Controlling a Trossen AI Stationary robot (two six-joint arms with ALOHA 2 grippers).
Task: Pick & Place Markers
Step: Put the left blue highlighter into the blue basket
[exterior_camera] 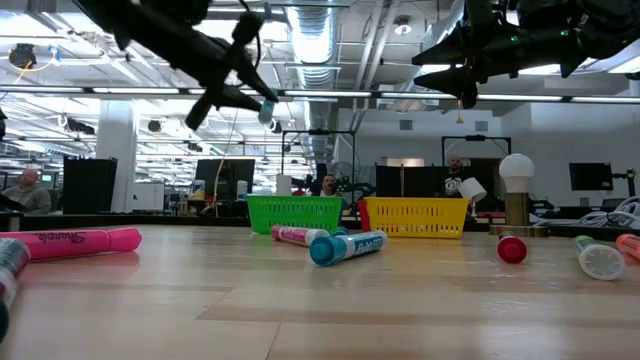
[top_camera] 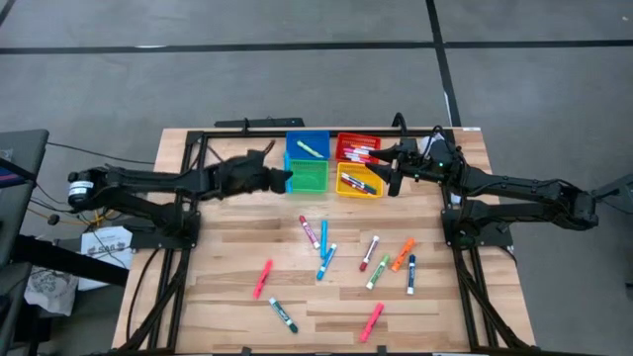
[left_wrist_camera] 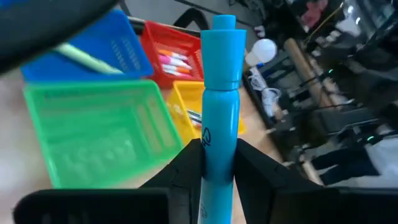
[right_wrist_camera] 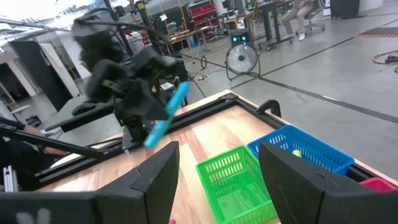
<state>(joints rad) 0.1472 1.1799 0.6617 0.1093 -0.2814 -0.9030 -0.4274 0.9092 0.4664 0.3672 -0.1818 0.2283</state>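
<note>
1. Pinching a light-blue plastic marker (left_wrist_camera: pixel 221 93) between its dark fingers, the left gripper (top_camera: pixel 280 178) hangs in the air just beside the green mesh bin (top_camera: pixel 308 175), on the side away from the yellow bin.
2. Right gripper (top_camera: pixel 393 170), jaws spread and empty, hovers beside the yellow mesh bin (top_camera: pixel 358 184), on the side away from the green bin.
3. Blue mesh bin (top_camera: pixel 308 146) behind the green one holds a pale-green marker (top_camera: pixel 311 149); the red mesh bin (top_camera: pixel 356 147) holds several.
4. About a dozen loose markers (top_camera: pixel 323 259) lie on the wooden table (top_camera: pixel 227 297), well in front of the green bin.
</note>
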